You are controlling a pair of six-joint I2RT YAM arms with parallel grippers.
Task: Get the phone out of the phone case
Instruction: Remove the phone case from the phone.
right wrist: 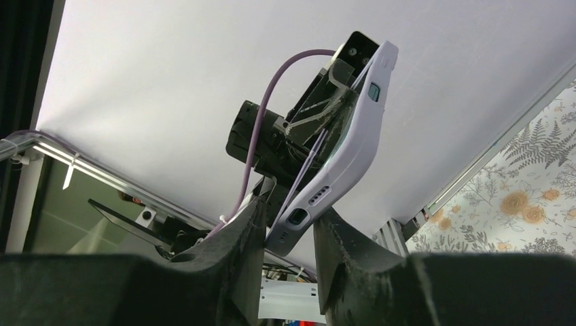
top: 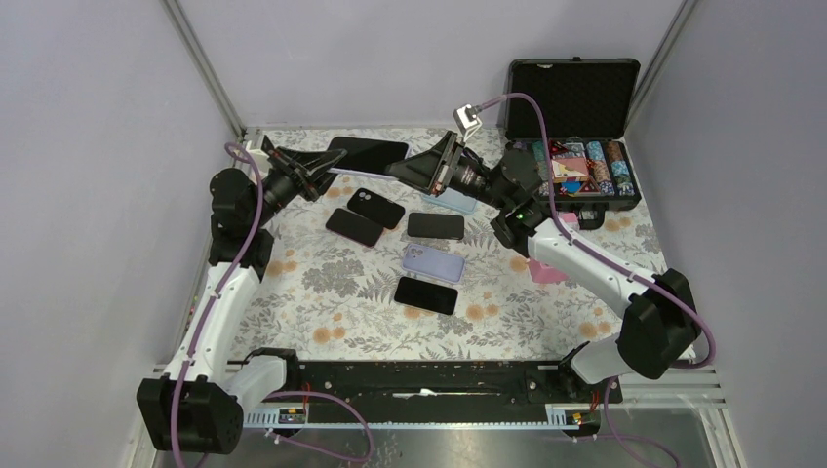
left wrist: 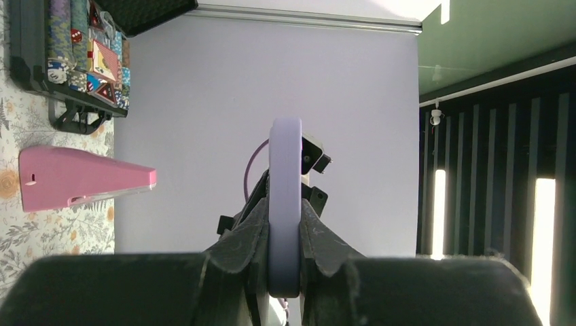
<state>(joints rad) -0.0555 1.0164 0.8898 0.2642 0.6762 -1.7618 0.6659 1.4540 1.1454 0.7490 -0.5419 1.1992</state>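
A lilac phone case [left wrist: 285, 170] [top: 361, 174] is held off the table, stretched between my two grippers. In the left wrist view it stands edge-on, and my left gripper [left wrist: 285, 204] is shut on it with both fingers pressed to its faces. In the right wrist view the case's port end [right wrist: 343, 156] sits between the fingers of my right gripper [right wrist: 291, 207], and both pads touch it. The phone's dark screen fills most of the case's front. From above, the left gripper [top: 317, 171] and right gripper [top: 405, 171] face each other over the far part of the table.
Several other phones lie on the floral cloth below, among them a black one [top: 425, 294], a lilac one [top: 433, 261] and a large dark one [top: 369, 151]. A pink case [top: 548, 271] lies at the right. An open black chip case [top: 575, 166] stands at the back right.
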